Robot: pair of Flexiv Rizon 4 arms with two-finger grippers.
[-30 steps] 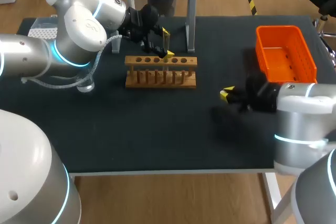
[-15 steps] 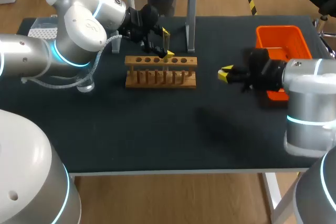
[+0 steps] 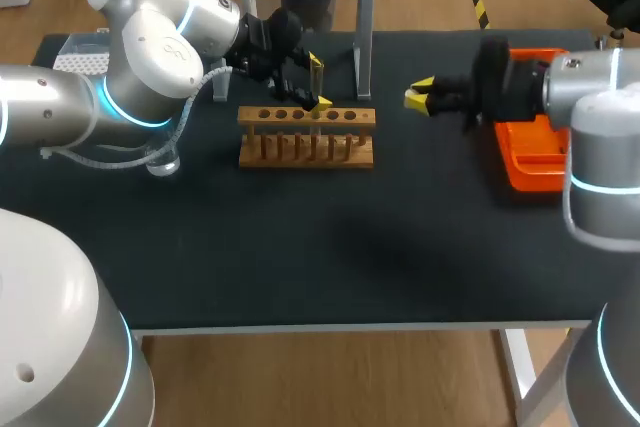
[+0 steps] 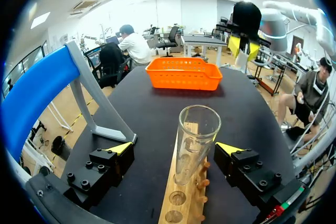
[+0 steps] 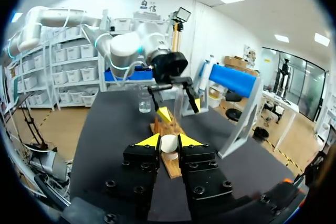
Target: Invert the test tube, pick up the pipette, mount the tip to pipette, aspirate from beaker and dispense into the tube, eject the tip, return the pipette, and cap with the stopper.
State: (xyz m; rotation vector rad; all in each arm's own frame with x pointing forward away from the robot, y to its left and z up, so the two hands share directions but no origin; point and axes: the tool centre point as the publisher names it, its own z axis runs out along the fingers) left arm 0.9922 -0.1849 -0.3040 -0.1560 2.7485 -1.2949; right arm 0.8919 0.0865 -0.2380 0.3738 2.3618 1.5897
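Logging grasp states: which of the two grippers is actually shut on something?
The right gripper: its tips pinch a small white stopper. The left gripper is open, fingers clear on either side of the test tube in the wooden rack.

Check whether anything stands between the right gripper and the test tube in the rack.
Nothing visible does. Only bare table lies between the right gripper and the wooden rack. The left gripper is open, a finger on each side of the test tube, neither facing the right gripper.

One test tube point(image 4: 194, 140); one wooden rack point(image 3: 290, 152); one orange basket point(image 4: 184, 80); one stopper point(image 5: 169, 143); perhaps one beaker point(image 3: 163, 160).
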